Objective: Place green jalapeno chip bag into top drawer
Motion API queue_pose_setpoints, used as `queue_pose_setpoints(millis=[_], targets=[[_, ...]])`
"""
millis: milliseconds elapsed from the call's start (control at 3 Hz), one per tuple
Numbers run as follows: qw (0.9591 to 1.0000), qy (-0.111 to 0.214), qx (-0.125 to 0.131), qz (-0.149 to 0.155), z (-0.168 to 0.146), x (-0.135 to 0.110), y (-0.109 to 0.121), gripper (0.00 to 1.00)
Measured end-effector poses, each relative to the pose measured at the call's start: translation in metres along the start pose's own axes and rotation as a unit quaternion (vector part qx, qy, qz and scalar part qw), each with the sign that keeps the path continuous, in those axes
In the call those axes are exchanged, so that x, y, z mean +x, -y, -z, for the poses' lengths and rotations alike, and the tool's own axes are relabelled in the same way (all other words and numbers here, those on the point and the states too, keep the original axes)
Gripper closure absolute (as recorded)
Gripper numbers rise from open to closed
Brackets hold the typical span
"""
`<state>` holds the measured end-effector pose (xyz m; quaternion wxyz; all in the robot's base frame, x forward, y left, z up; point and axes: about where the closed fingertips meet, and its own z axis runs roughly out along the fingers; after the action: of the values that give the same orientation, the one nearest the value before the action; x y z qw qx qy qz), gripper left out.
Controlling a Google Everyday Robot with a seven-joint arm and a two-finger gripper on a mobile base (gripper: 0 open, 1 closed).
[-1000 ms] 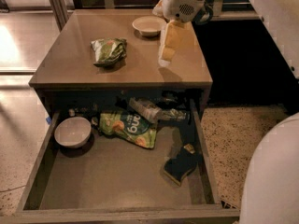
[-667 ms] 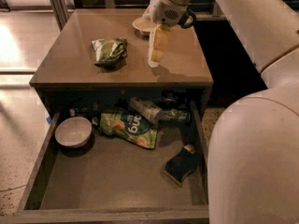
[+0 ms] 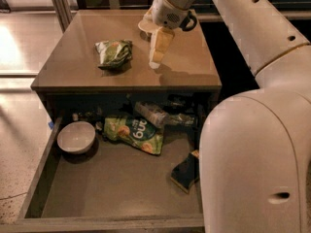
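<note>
The green jalapeno chip bag (image 3: 114, 54), dark green and white foil, lies on the table top (image 3: 73, 69) at its left middle. My gripper (image 3: 155, 61) hangs over the table top to the right of the bag, a hand's width away, not touching it. The top drawer (image 3: 112, 188) is pulled open below the table's front edge, its grey floor showing in the front half.
In the drawer lie a white bowl (image 3: 76, 137) at the left, a bright green pouch with white letters (image 3: 133, 132), a clear plastic bottle (image 3: 163, 116) at the back and a dark sponge (image 3: 185, 174) at the right. A small bowl (image 3: 144, 26) sits behind the gripper. My white arm (image 3: 252, 140) fills the right side.
My gripper has moved left across the table top toward the chip bag, and the arm has swung further into the right side of the view. The bag and drawer contents have not moved.
</note>
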<state>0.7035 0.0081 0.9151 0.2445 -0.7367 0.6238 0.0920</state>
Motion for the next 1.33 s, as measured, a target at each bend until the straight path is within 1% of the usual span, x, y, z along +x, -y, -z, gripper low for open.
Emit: queue_pose_setpoints(millis=[333,667,1333], targets=[[0.9987,0.034,-0.014,0.037,-0.039,-0.027,0.03,0.0],[0.9953,0.069,-0.008,0.067,-0.065,-0.058,0.053,0.0],[0.9953,0.072,-0.009,0.064,-0.079,-0.06,0.057,0.0]])
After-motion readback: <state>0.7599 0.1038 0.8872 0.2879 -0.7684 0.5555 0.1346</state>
